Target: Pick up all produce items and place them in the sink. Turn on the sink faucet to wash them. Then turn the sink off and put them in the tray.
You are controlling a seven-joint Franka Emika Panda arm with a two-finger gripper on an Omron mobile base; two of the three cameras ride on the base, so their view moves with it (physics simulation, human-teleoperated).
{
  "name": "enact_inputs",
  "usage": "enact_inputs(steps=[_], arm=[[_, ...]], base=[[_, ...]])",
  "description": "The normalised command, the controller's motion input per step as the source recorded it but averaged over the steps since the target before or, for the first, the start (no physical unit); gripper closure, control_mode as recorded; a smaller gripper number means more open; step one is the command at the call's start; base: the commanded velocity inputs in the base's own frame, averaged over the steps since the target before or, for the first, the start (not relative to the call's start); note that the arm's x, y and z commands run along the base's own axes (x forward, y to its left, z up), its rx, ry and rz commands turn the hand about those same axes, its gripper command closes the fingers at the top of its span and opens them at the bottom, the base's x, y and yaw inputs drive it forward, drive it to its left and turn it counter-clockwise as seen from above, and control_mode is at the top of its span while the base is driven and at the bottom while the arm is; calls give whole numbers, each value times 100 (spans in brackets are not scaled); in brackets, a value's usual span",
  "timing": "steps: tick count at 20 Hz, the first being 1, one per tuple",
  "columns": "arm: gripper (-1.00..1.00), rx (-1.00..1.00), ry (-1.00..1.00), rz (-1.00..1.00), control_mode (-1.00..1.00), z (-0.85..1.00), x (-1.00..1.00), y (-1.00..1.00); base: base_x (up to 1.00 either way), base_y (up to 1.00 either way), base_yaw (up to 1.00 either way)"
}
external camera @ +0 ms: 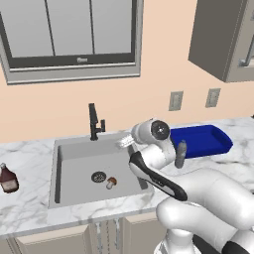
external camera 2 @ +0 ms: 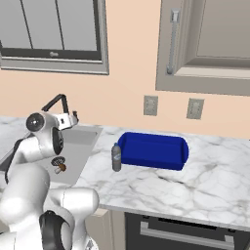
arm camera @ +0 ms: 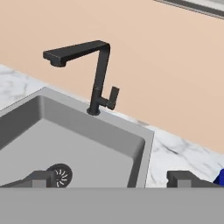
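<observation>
One mushroom (external camera: 111, 183) lies in the sink (external camera: 74, 149) beside the drain, ready for washing; I hold my claw (arm camera: 111, 180) open, empty, facing the faucet (arm camera: 97, 74) lever.

Peach wall (external camera: 163, 59), grey-framed window (external camera: 69, 34), white marble counter (external camera 2: 195, 180)

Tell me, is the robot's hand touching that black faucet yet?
Apart. In the hand view, the open hand has its fingertips low at the near sink edge, while the faucet stands well beyond them at the back rim, with bare basin between.
</observation>
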Motion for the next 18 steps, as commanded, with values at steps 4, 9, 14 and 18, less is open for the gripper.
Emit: enact_inputs(steps=[4,9,14,18], arm=[[-100,2,0,0,-100,-4,19,-1],[-100,5,0,0,-100,0,27,0],[-100,5,0,0,-100,0,30,0],[-100,2,0,0,-100,-4,25,0]], base=[[0,0,0],[0,0,0],[0,0,0],[0,0,0]])
